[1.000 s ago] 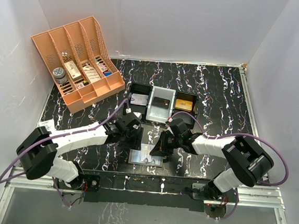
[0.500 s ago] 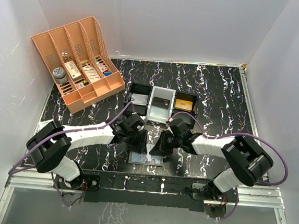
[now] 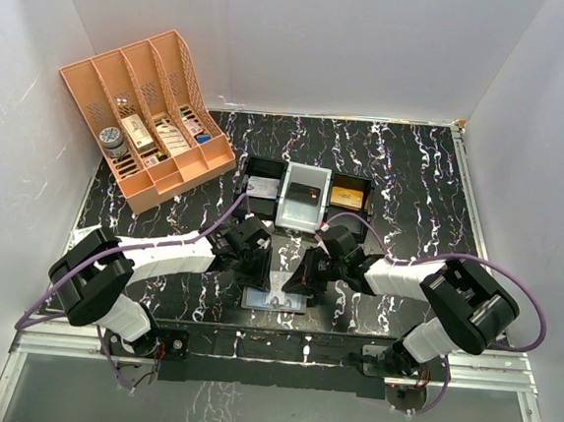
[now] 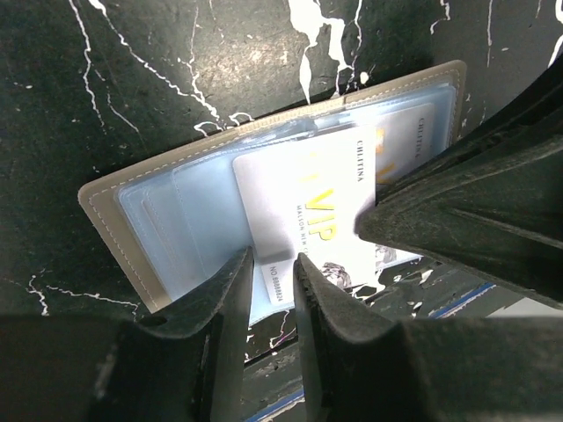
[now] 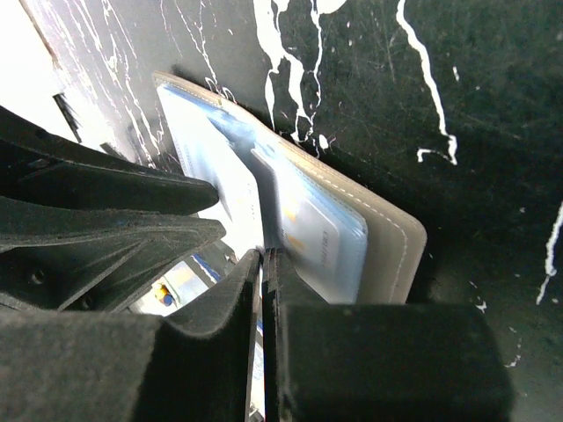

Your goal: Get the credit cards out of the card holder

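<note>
Table: black, white-veined top (image 3: pixel 414 173) inside white walls (image 3: pixel 356 40); orange organiser (image 3: pixel 147 120) back left, black tray (image 3: pixel 247 168) behind centre.
Left arm: yours reaches low toward the middle; left gripper (image 4: pixel 274 259) is parted by a narrow gap, astride a card corner.
Card holder (image 4: pixel 114 220): open flat at the near centre, between both grippers.
Credit card (image 4: pixel 299 193): white "VIP", partly out of its slot.
Right arm: mirrors the left; right gripper (image 5: pixel 264 255) pinches that card's edge.

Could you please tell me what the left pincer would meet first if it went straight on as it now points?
The white VIP card jutting from the card holder; the left pincer hovers right over its corner, though contact is unclear.
</note>
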